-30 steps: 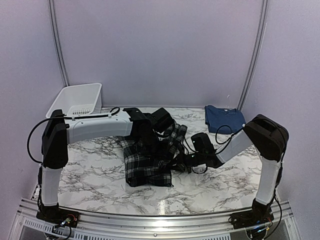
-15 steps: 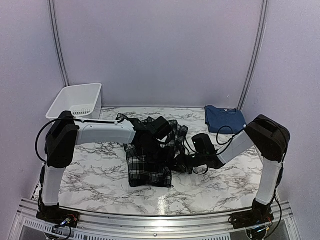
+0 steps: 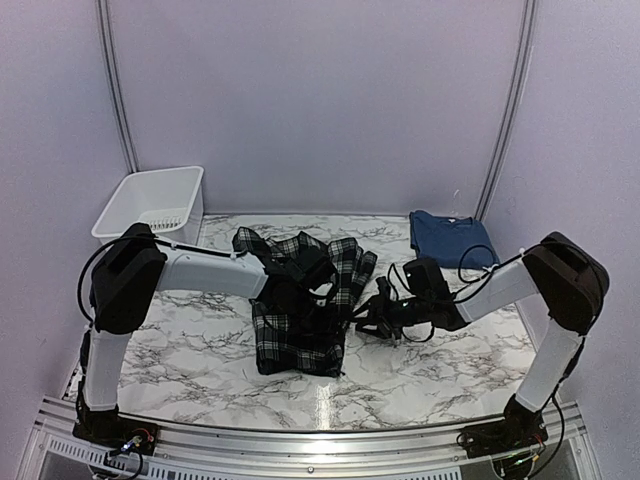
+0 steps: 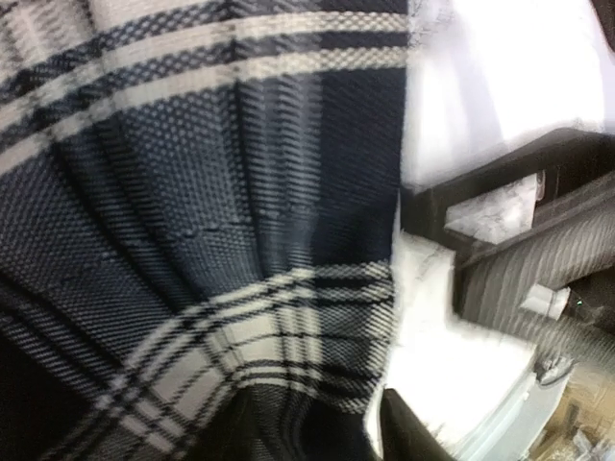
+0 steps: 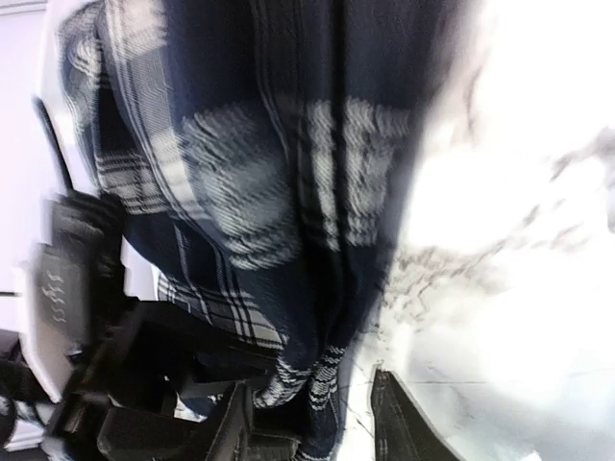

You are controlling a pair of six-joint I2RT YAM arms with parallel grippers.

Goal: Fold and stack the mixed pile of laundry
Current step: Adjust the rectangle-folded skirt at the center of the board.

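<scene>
Currently the plaid garment [image 3: 295,335] lies bunched in the middle of the bench [image 3: 190,350]. A flatter folded part points to the near edge and rumpled cloth to the far side. Both tools are down on it. The left tool [image 4: 312,437] comes in from the left over the rumpled middle. The right tool [image 5: 312,427] sits at the garment's right edge, just beside the left one.

Left tool: jaws parted, roughly halfway. In the left wrist view the fingers [image 4: 408,437] stand apart at the bottom of the frame. Plaid cloth fills the gap between them and most of the view beyond. The cloth looks loose in the gap, not clamped. A strip of white bench shows on the right.

Right tool: jaws also parted, a similar amount. In the right wrist view the plaid's edge runs down between the two fingers, with marble bench to the right of it. That view is blurred, so I can't tell how much the pads touch the cloth.

The navy t-shirt [image 3: 448,240] lies folded flat at the far right of the bench, well apart from the plaid and both tools.

The white bin [image 3: 192,200] stands at the far-left corner with its perforated floor showing. Both garments are on the bench, well apart from it.
</scene>
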